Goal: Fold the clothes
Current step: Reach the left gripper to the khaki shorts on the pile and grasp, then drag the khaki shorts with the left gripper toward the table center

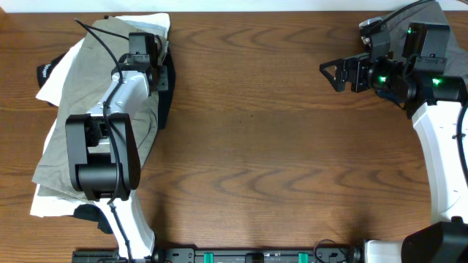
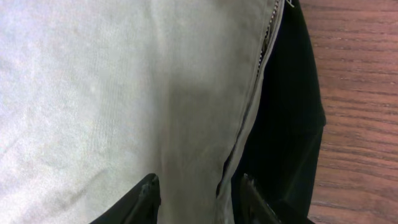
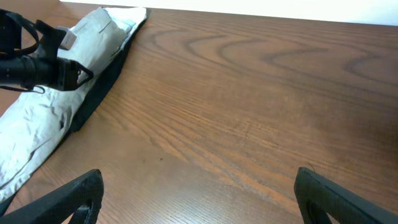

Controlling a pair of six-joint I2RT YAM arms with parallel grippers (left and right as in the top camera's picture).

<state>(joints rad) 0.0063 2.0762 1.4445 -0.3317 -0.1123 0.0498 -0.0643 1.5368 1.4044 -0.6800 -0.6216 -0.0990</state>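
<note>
Wooden table (image 1: 278,146), brown with a wavy grain. Carries one heap of clothes (image 1: 95,109) with a khaki-green garment (image 1: 73,124) on top. Shows white cloth (image 1: 50,79) poking out from beneath that garment and black cloth (image 1: 167,88) along the garment's edge facing the bare wood.

Khaki-green shorts (image 1: 73,124), blk cloth (image 1: 167,84), brown table (image 1: 278,131)

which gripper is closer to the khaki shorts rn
Left. The left gripper is down on the khaki shorts, fingers either side of the zipper edge. The right gripper is over bare wood across the table, well apart from them.
</note>
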